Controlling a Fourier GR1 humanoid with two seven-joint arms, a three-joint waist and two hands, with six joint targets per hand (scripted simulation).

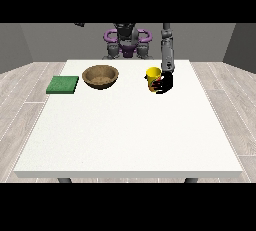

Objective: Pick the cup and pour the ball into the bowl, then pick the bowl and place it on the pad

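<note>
Yellow cup upright on the white table, at 9 o'clock of the hand at the view's right, touching it; whether its fingers close round the cup cannot be told. Wooden bowl and green pad lie further toward 9 o'clock.

Yellow cup upright, far side of table, R of centre. Brown wooden bowl upright, well L of cup. Green flat pad just L of bowl.

- yellow cup: one, upright
- brown wooden bowl: one
- green pad: one, square
- white table: one
- black hand: one in view; second unseen
</note>
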